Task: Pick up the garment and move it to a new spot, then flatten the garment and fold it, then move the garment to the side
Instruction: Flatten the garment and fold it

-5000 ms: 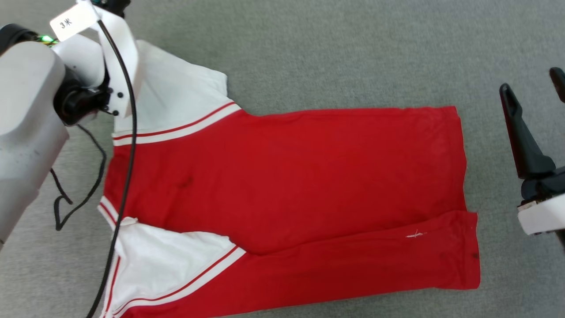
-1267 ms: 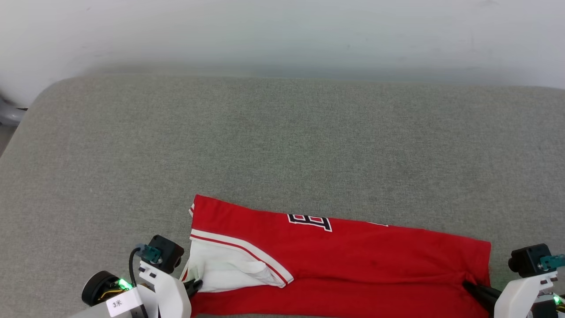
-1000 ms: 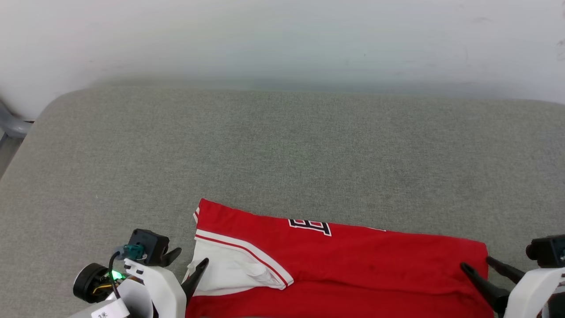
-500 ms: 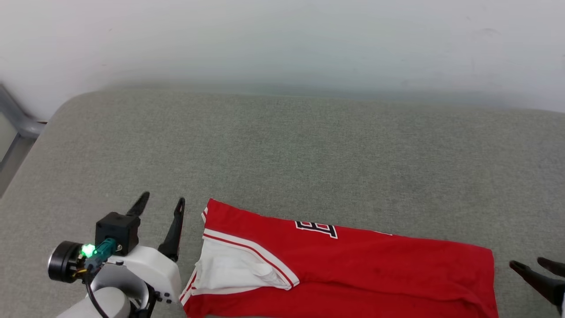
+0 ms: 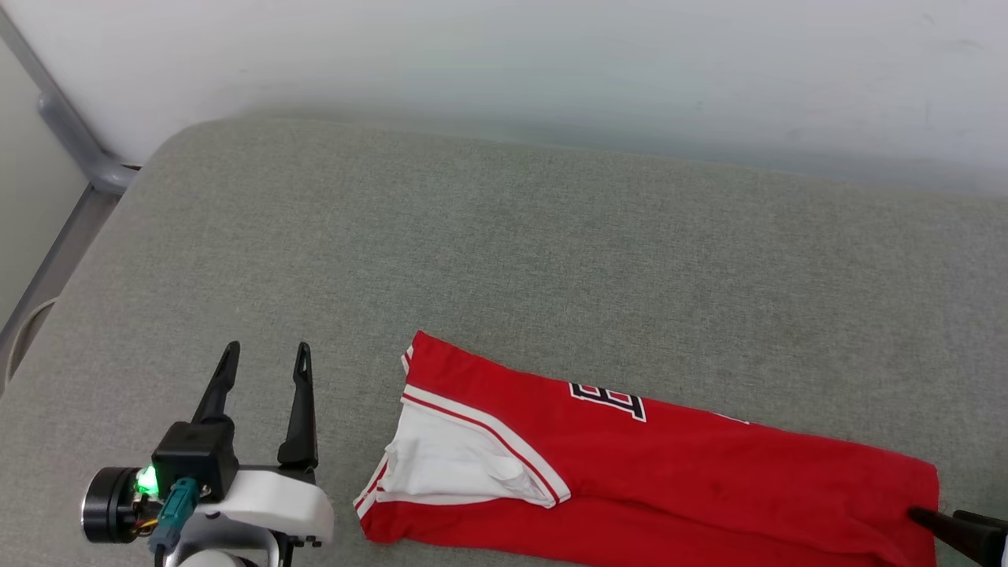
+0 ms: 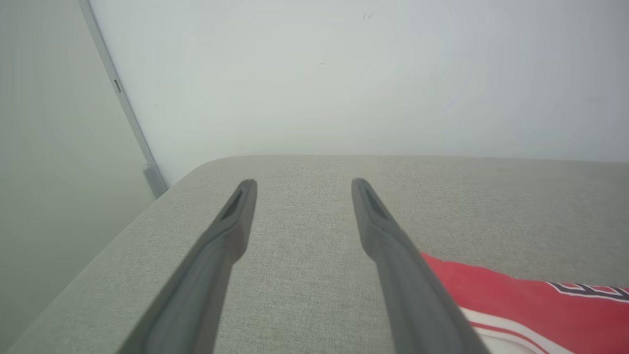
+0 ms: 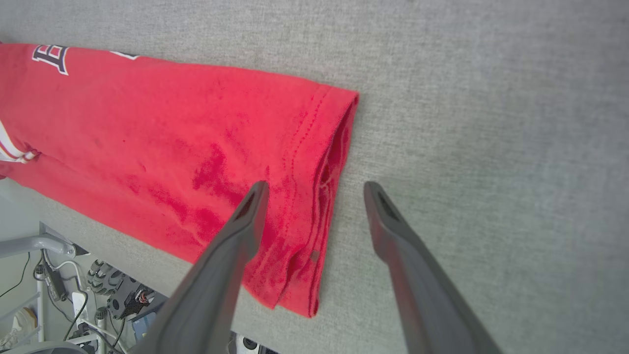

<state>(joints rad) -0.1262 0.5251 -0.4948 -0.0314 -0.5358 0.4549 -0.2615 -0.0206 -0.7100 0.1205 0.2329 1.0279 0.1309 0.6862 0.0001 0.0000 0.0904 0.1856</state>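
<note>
**Both grippers open, shirt folded near the front edge**

Nearest to us, our left gripper is spread wide and holds nothing; it hovers over bare grey pad, just left of the shirt and apart from it. Our right gripper is likewise parted and empty. In the right wrist view one finger lies over the shirt's red hem and the other over the pad; we cannot tell whether either touches the cloth. Below the pad's front edge that view shows cables and gear on the floor.

The shirt lies flat on the pad as a long folded band close to the front edge, running slantwise from left to right. At its left end the white sleeve with striped trim is tucked on top. Part of the black-and-white print shows along the far fold.

Beyond it the pad runs bare to the pale wall, with a grey rail at the far left.
</note>
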